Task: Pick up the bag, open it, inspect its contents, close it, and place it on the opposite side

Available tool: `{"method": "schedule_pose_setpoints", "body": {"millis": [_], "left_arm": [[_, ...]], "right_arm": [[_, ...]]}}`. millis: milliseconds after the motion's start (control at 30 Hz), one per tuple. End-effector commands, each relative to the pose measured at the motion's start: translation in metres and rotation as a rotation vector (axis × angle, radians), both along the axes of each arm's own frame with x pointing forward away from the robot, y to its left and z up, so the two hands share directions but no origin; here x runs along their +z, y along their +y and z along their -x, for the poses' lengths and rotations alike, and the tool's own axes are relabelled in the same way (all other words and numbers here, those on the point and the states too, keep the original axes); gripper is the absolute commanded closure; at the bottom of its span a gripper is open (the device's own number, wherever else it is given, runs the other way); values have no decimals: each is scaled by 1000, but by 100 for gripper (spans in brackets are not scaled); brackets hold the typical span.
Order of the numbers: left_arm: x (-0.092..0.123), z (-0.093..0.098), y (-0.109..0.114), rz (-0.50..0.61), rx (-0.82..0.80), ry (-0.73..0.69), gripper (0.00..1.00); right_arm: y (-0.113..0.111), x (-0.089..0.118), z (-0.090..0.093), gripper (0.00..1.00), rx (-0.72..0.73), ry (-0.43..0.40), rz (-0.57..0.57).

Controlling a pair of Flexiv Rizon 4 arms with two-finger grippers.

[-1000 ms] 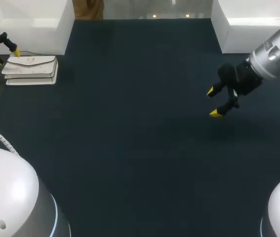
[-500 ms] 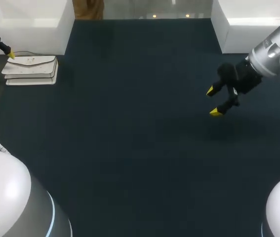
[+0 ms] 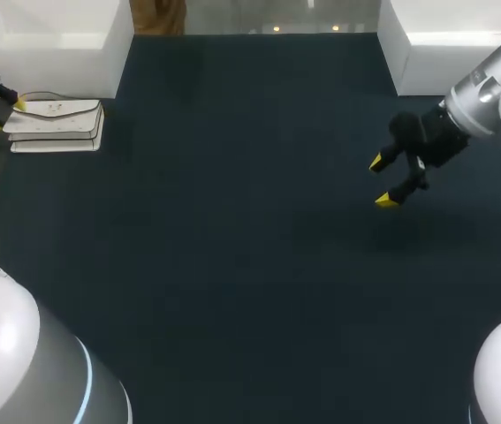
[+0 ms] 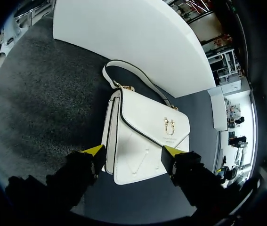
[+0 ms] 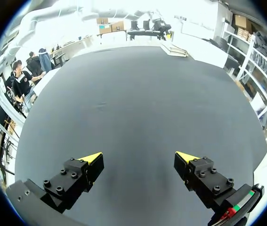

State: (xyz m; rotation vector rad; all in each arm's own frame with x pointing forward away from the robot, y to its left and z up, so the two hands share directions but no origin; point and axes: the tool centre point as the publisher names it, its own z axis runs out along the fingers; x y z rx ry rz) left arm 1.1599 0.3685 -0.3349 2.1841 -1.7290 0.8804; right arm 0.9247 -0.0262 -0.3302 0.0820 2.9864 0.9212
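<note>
Since a second ago the left gripper (image 3: 8, 114) has slid toward the table's left edge and slightly nearer, so that only one yellow tip now overlaps the bag's corner in the head view. The right arm has barely shifted.

The bag (image 3: 56, 124) is a white handbag lying flat at the far left of the dark table (image 3: 232, 230), close in front of a white block (image 3: 51, 40). From the head view it reads only as a pale stacked shape. The left wrist view shows more of the bag (image 4: 145, 141): its flap is shut and edged in black, with a gold clasp (image 4: 169, 126) at the flap's point. A strap (image 4: 133, 80) arches toward the block. The contents are hidden.

In that view the left gripper (image 4: 133, 151) has its fingers spread wide, and the bag's near end lies between the tips. Whether either tip touches it cannot be told.

The right gripper (image 3: 382, 183) hangs well apart on the table's right side. Its own camera shows the right gripper (image 5: 139, 157) with fingers parted above bare mat.
</note>
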Motion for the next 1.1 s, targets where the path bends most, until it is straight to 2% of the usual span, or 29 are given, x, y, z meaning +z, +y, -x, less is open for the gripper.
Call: {"method": "schedule_pose_setpoints", "body": {"millis": [33, 133, 200, 367, 433, 467, 833, 1100], "left_arm": [[-6, -12, 7, 182, -125, 117, 42], [-9, -13, 7, 197, -109, 117, 43], [-11, -15, 7, 202, -104, 120, 50], [-17, -17, 7, 208, -93, 132, 51], [-17, -17, 7, 209, -87, 135, 80], [-18, -17, 7, 209, -86, 136, 100], [-6, 12, -18, 224, -162, 104, 100], [-1, 46, -63, 260, -248, 96, 100]], "right_arm": [[0, 0, 0, 0, 1, -1, -3], [0, 0, 0, 0, 1, -1, -3], [0, 0, 0, 0, 1, -1, -3], [0, 0, 0, 0, 1, -1, -3], [0, 0, 0, 0, 1, -1, -3], [0, 0, 0, 0, 1, -1, -3], [0, 0, 0, 0, 1, -1, -3], [0, 0, 0, 0, 1, -1, -3]]}}
